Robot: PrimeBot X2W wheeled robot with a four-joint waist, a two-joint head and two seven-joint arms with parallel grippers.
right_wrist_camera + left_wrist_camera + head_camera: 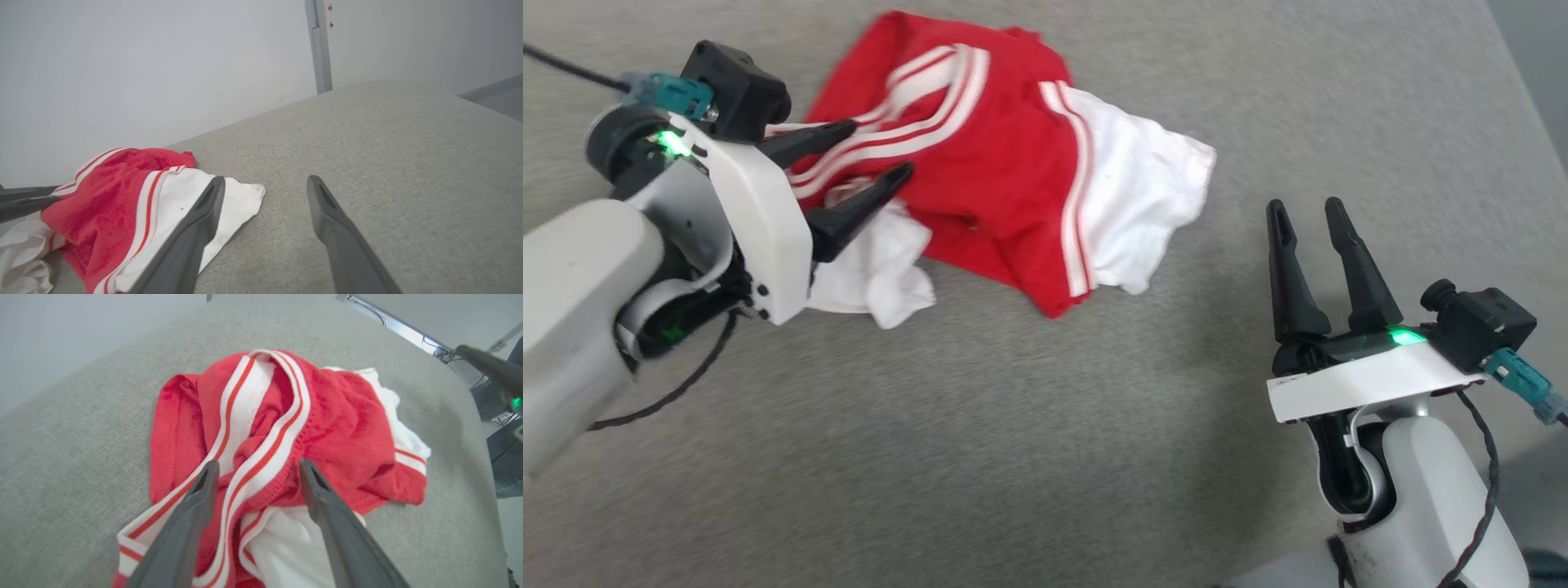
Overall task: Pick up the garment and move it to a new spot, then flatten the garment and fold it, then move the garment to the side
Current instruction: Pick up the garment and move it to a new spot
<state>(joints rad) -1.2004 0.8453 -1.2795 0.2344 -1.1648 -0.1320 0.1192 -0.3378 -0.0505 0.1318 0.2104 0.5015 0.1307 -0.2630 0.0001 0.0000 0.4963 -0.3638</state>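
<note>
A grey woven surface (1013,457) spreads under me, with a plain pale wall (163,61) beyond its far edge. The jersey (1005,171) lies crumpled on it, towards the far left, and none of it is lifted.

My left pincer (880,149) is over the jersey's left side. Its fingers stand wide apart and clamp nothing. In the left wrist view a band of striped trim (261,457) runs up between them. I cannot tell whether the tips touch the cloth.

My right pincer (1304,204) hangs over bare surface to the right of the jersey, near its white sleeve (1143,196) but apart from it. Its fingers are spread too, with nothing between them.

I count one jersey, two white patches of it showing, two pincers and four dark fingers.

My left forearm (580,310) comes in from the lower left, the wrist turned so the fingers point right and a little away from me. My right arm rises from the lower right, its fingers pointing straight away from me.
</note>
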